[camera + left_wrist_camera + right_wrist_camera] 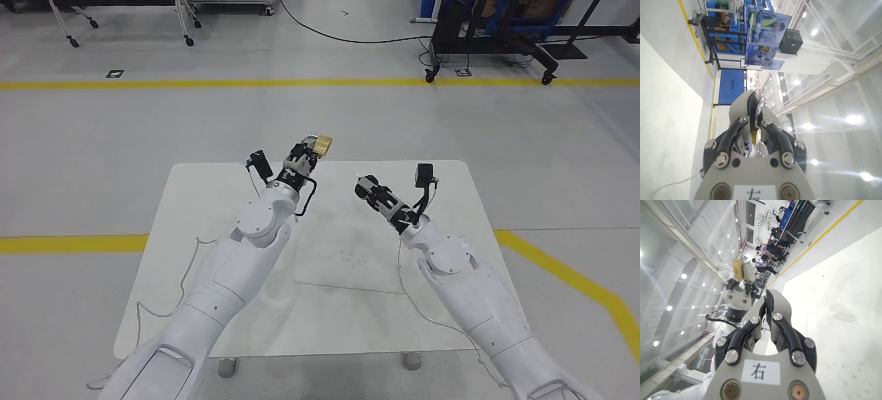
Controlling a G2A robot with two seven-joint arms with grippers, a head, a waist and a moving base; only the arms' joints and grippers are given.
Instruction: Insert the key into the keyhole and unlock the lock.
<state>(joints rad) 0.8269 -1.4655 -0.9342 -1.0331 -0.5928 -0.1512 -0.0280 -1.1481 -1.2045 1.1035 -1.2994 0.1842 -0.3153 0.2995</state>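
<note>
- The left gripper (305, 155) is clenched on the brass padlock (319, 146), just above the middle of the top view. The padlock is held up off the white table (200, 260).
- In the left wrist view the pads (751, 106) squeeze the lock at its steel shackle (760, 106). The brass body shows in the slot between the fingers.
- The right gripper (362, 187) sits lower and to the right of the padlock in the top view, with an open gap between them. Its jaws are pressed nearly together on a thin strip seen edge-on, which I take to be the key (765, 296). Little of it pokes out past the pads.
- The step in hand looks like alignment before insertion. Nothing is in the lock yet.
- The right wrist view shows the keyhole face, but the lock may still need turning until that face looks squarely at the key tip.
- Bring the blade's line onto the keyway's line before closing the gap. A skewed approach would skate off the brass.
- Advance slowly and straight. With so short a length showing, the key may slip back through the pads if it jams.
- Keep the left grip firm. A hold on the shackle lets the body swing when the key is pushed or twisted.
</note>
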